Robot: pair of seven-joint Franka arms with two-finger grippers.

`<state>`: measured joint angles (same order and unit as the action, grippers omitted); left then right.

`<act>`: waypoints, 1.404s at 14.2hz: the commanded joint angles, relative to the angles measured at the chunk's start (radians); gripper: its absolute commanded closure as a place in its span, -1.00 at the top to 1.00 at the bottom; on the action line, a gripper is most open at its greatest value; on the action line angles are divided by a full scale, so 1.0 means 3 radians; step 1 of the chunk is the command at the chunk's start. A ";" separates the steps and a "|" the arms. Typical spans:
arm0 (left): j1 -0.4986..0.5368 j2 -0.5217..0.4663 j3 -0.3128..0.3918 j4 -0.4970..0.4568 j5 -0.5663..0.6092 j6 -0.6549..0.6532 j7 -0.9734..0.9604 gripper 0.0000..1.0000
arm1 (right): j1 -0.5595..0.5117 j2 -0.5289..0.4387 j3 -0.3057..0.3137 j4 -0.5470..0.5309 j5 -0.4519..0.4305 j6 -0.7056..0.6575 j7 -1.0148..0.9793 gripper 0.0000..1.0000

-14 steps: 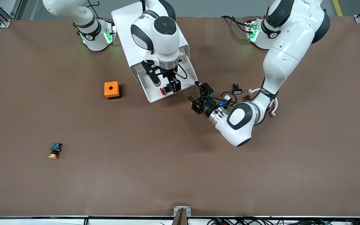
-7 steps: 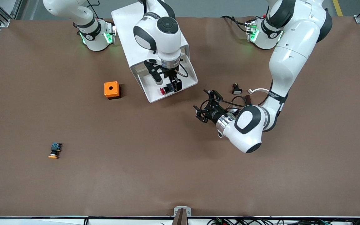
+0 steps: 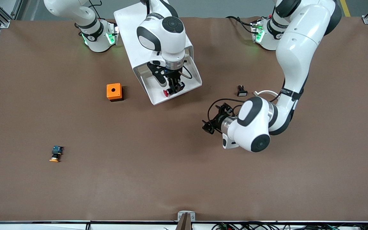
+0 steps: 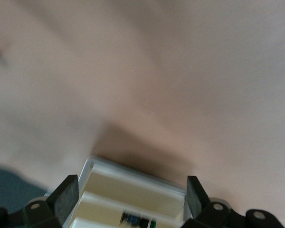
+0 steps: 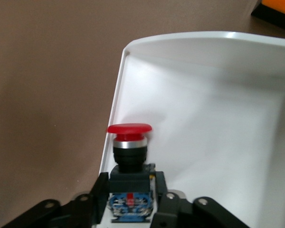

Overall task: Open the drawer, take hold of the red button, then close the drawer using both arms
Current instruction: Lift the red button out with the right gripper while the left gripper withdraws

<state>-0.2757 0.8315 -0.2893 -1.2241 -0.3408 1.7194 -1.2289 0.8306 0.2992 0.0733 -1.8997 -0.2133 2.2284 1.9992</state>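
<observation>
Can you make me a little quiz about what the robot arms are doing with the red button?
1. True or false: the right gripper is shut on the button with the red cap.
2. What is the button over? A) the orange box B) the open drawer C) the bare table
3. Fill in: the left gripper holds ____ and is over the bare table.

Key: 1 true. 2 B; the button sits between the right gripper's fingers, inside the drawer's white walls. 3 nothing; its fingers are apart with only the drawer seen between them in the left wrist view.
</observation>
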 commanded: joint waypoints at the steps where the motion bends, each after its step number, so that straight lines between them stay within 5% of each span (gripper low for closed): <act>1: -0.0134 -0.0062 -0.0002 -0.0061 0.0388 0.0337 0.0113 1.00 | 0.0023 0.0000 -0.0025 0.0002 -0.0107 0.0012 0.0096 -1.00; 7: -0.0359 -0.0144 -0.0043 -0.0128 0.1018 0.0925 0.0113 1.00 | -0.0140 -0.0082 -0.0030 0.0329 0.0025 -0.0407 -0.0302 -1.00; 13: -0.0462 -0.0271 -0.0043 -0.0383 0.1325 0.1212 0.0108 1.00 | -0.0860 -0.0460 -0.0045 0.0334 0.0516 -0.0704 -0.1926 -1.00; 20: -0.0584 -0.0481 -0.0130 -0.0746 0.1473 0.1381 0.0108 1.00 | -0.1683 -0.0414 -0.0055 0.0329 0.0547 -0.0663 -0.3895 -1.00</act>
<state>-0.4467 0.7322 -0.3183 -1.3865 0.0744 2.1153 -1.2033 0.4017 0.1719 0.0405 -1.7966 -0.0649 2.0134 0.9793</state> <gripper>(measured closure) 0.000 0.608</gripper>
